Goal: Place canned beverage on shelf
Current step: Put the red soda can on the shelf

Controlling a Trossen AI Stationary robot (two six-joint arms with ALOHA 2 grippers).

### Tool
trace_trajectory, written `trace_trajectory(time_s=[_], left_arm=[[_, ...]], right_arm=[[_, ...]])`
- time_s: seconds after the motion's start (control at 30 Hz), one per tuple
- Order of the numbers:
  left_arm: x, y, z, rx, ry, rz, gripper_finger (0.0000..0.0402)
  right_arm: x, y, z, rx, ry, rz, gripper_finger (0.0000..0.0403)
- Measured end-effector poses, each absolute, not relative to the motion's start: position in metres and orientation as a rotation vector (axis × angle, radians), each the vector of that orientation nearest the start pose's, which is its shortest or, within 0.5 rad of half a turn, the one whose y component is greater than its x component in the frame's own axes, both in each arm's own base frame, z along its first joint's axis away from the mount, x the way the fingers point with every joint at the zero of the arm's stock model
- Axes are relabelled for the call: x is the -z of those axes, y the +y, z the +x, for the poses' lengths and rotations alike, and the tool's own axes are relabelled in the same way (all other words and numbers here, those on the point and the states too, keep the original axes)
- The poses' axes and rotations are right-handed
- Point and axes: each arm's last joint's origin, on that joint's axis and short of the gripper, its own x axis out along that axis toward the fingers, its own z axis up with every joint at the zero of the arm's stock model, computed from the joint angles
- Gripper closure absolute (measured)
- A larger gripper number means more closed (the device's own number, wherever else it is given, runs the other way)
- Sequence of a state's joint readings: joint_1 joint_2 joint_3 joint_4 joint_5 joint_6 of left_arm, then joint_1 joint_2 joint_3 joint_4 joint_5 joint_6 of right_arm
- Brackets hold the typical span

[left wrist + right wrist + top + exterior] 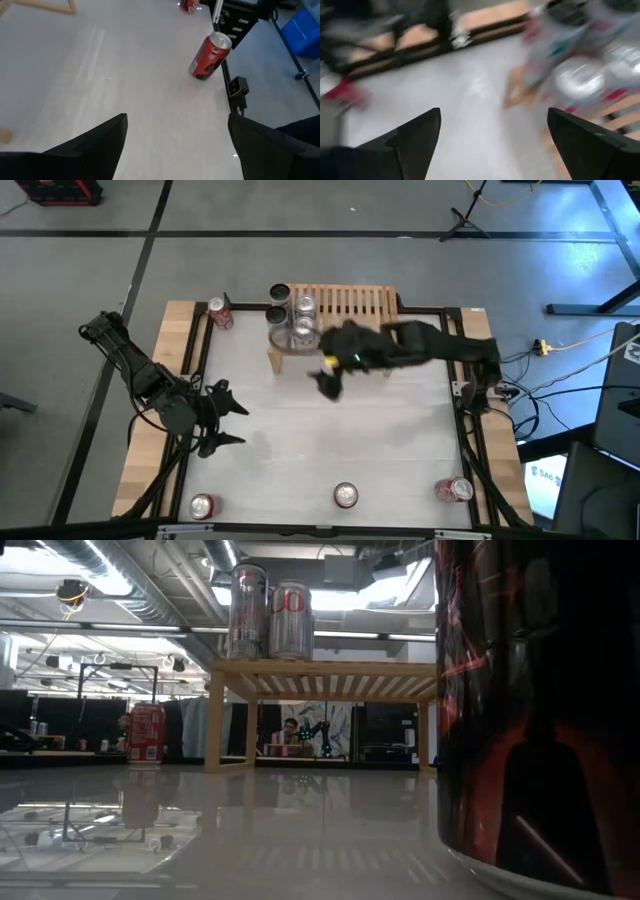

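The pale wooden slatted shelf (350, 305) stands at the table's far side on its side legs; it also shows in the low view (330, 680). Several cans (303, 320) stand upright on its left end; two of them show in the low view (270, 610). My right gripper (328, 380) is open and empty, just in front of the shelf's near edge; its wrist view (494, 120) is blurred. My left gripper (225, 418) is open and empty over the table's left part, and nothing lies between its fingers in its wrist view (177, 120).
A red can (219, 312) stands left of the shelf. Three cans stand along the near edge: left (203, 505), middle (345, 496) and right (455, 489). Two red cans show in the left wrist view (210, 55). A dark can (530, 710) looms close in the low view.
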State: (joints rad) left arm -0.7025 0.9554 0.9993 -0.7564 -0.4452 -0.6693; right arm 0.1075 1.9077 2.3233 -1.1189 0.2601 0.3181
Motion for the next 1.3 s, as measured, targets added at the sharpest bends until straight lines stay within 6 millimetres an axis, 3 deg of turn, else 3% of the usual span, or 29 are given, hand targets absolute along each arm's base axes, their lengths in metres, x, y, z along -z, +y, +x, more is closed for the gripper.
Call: trace_trajectory(time_s=[0.23,0.6,0.8,0.93,1.17,1.3], left_arm=[[-0.328,-0.107,0.148,0.027,0.636,-0.235,0.0067],[-0.326,-0.102,0.157,-0.022,0.637,-0.252,0.0067],[-0.327,-0.102,0.167,-0.042,0.598,-0.292,0.0067],[-0.326,-0.103,0.178,-0.064,0.576,-0.338,0.0067],[-0.319,-0.101,0.189,-0.134,0.591,-0.412,0.0067],[-0.318,-0.099,0.192,-0.171,0.59,-0.482,0.0067]], right_arm=[[-0.435,0.106,0.345,0.158,0.849,0.231,0.005],[-0.419,0.193,0.282,0.296,0.985,0.336,0.005],[-0.385,0.227,0.259,0.327,1.122,0.372,0.005],[-0.366,0.234,0.223,0.372,1.197,0.377,0.005],[-0.352,0.219,0.13,0.478,1.282,0.551,0.005],[-0.344,0.215,0.097,0.554,1.363,0.657,0.005]])
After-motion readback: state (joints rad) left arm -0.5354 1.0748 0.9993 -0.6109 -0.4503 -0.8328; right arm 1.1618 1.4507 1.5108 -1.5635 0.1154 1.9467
